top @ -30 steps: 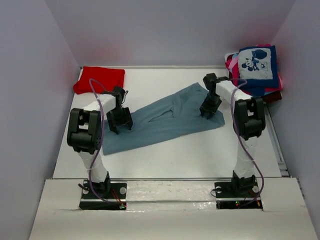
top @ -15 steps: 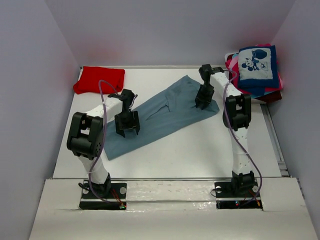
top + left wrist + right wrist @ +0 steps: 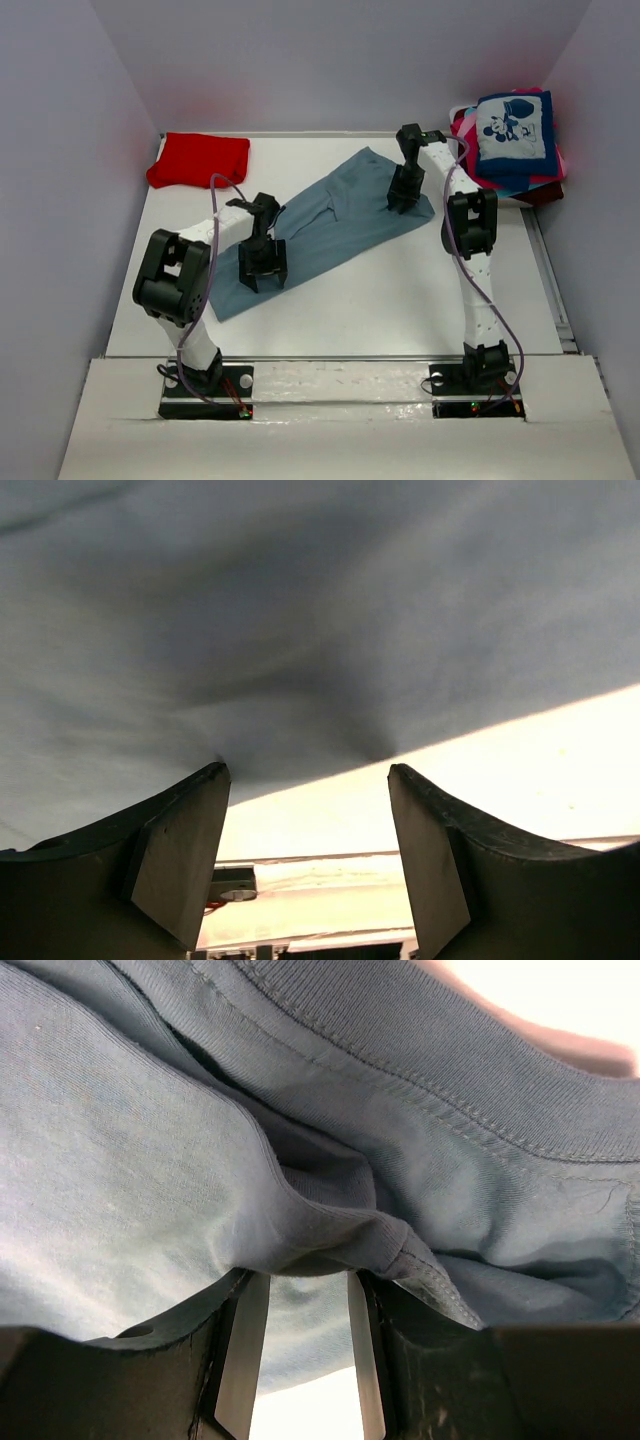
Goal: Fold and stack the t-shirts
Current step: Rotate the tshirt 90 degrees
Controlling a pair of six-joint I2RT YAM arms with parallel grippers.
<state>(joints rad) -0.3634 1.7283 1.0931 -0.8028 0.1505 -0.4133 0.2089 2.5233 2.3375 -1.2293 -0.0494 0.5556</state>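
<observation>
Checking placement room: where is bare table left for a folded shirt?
Bare table: the near strip between the grey-blue t-shirt and the arm bases, and the back strip between red t-shirt and stack. Crowded: back right corner.

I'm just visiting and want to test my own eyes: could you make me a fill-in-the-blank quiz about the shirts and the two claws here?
The folded t-shirt in the far left corner is ____. The spread t-shirt pinched by the right gripper is grey-____. The left gripper hangs over that shirt with its jaws ____. The top t-shirt of the right-hand pile shows a cartoon ____.
Missing words: red; blue; open; mouse.
</observation>
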